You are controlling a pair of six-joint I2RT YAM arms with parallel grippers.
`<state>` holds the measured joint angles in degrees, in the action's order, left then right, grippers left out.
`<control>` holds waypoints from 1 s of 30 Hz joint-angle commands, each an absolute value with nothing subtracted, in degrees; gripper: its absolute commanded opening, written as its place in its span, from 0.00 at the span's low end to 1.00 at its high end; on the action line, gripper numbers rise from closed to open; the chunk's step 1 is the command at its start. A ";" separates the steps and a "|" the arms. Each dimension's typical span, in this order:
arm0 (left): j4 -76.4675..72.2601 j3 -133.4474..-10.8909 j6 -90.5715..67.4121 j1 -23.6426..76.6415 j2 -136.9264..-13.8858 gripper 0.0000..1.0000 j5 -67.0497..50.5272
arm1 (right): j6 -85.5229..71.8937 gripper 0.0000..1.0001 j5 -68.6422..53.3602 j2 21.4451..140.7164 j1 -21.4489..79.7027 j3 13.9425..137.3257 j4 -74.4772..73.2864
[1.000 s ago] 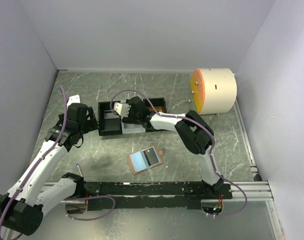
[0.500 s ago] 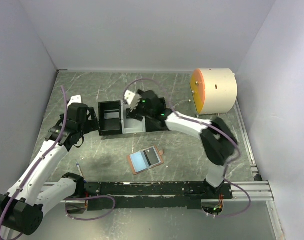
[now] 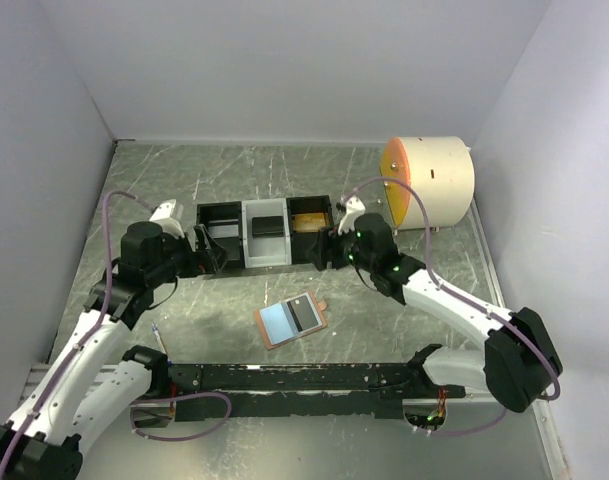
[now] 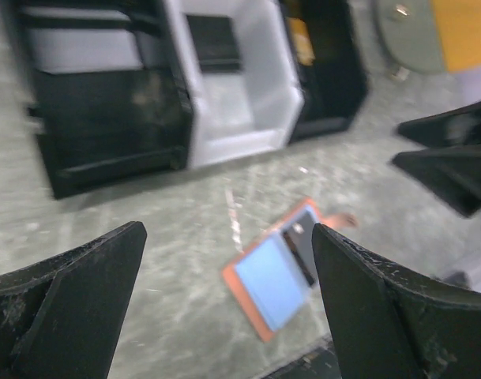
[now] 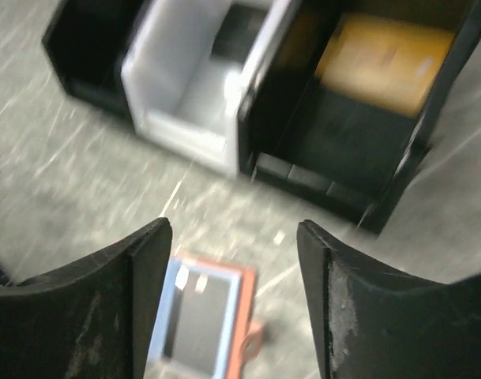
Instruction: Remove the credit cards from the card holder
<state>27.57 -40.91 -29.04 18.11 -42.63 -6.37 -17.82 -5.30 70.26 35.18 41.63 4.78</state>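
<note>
card holder (image 3: 277,322): lies open and flat on the table (image 3: 184,180), between the two arms, near the front rail and apart from both grippers. in the top view its long axis runs diagonally, lower left to upper right. the tab (image 3: 324,303) points to the upper right. a pale blue-grey panel fills the lower-left half. a dark grey card (image 3: 304,314) sits in the upper-right half.

left gripper (image 3: 208,252): jaws spread wide, nothing between them, beside the left end of the tray (image 3: 229,266).

right gripper (image 3: 322,248): jaws apart, empty, at the tray's right end.

view differences: the left wrist view looks over the whole card holder (image 4: 264,280) past the left gripper (image 4: 226,230). the right wrist view shows an orange-brown block (image 5: 386,51) in the tray's right compartment.

limits: the right wrist view is blurred. there one finger of the right gripper (image 5: 234,227) covers the left end of the card holder (image 5: 244,304), and the frame edge cuts its lower part. no pale card can be made out in any view. a dark flat piece (image 3: 267,226) lies in the middle compartment; what it is cannot be told.
</note>
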 commanded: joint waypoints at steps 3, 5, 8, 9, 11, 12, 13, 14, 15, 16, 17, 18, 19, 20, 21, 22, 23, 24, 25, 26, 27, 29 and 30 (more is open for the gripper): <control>10.56 -32.23 -42.83 22.98 -43.47 0.98 -24.65 | -35.85 0.55 -19.31 64.56 36.46 32.43 1.46; 9.18 -31.43 -44.96 28.21 -44.08 0.98 -20.00 | -38.31 0.49 -18.58 64.03 37.81 29.83 2.10; 7.17 -30.76 -49.07 37.05 -46.59 0.95 -12.32 | -40.81 0.46 -16.83 64.59 39.11 27.63 0.93; 6.39 -30.54 -50.64 40.71 -47.72 0.94 -10.01 | -41.02 0.45 -17.20 64.93 39.54 27.23 1.26; 3.67 -29.69 -53.54 45.85 -50.09 0.93 -5.47 | -41.16 0.44 -17.44 65.68 40.26 26.17 2.65; 2.35 -29.23 -54.92 48.00 -51.27 0.91 -3.27 | -41.48 0.43 -17.19 66.64 40.29 26.08 2.30; 1.12 -28.77 -56.22 49.74 -52.57 0.91 -1.69 | -41.41 0.42 -16.67 67.35 40.33 26.40 1.54; -0.20 -28.59 -57.31 51.39 -53.81 0.90 -0.39 | -40.95 0.42 -16.50 68.04 40.47 26.72 1.20; -1.12 -28.56 -58.17 52.74 -55.35 0.89 0.68 | -40.46 0.41 -16.49 68.66 40.53 26.98 1.05; -1.73 -28.86 -58.85 54.14 -56.83 0.88 1.79 | -40.21 0.41 -16.16 69.39 40.61 27.20 0.75; -1.80 -29.33 -59.48 55.20 -58.61 0.87 3.02 | -40.17 0.41 -15.80 70.00 40.61 27.68 0.38; -1.65 -29.95 -60.18 56.21 -60.35 0.86 4.08 | -40.12 0.41 -15.70 70.65 40.67 27.85 0.32; -1.52 -30.62 -60.71 57.10 -62.07 0.85 4.94 | -40.02 0.41 -15.72 71.38 40.68 27.83 0.58; -1.42 -31.39 -61.11 57.87 -63.90 0.85 5.84 | -39.83 0.40 -15.54 72.06 40.66 27.81 0.85; -1.59 -32.13 -61.68 58.69 -65.45 0.83 6.59 | -39.82 0.40 -15.02 72.75 40.66 27.97 0.66; -2.02 -32.74 -61.97 59.40 -67.09 0.82 6.89 | -39.88 0.40 -14.31 73.33 40.63 28.09 0.14; -2.59 -33.38 -62.18 60.06 -68.50 0.81 6.94 | -40.04 0.39 -13.24 73.84 40.65 28.12 -0.42; -3.28 -34.01 -62.50 60.69 -70.61 0.81 6.81 | -40.01 0.38 -12.86 73.98 40.62 27.89 -0.45; -3.86 -34.67 -62.69 61.20 -72.22 0.80 6.64 | -39.81 0.38 -12.90 73.95 40.67 27.29 0.31; -4.16 -35.45 -62.97 61.75 -73.70 0.79 6.60 | -39.85 0.38 -12.94 73.80 40.65 26.55 1.28; -4.00 -36.63 -63.54 62.12 -75.36 0.77 6.88 | -40.15 0.36 -12.99 73.68 40.61 26.10 1.99; -2.96 -38.23 -64.25 62.93 -77.95 0.74 7.59 | -40.07 0.35 -13.07 73.86 40.68 25.78 2.36; -2.36 -38.79 -64.67 63.36 -78.82 0.72 8.33 | -39.87 0.34 -12.83 73.95 40.69 26.10 1.75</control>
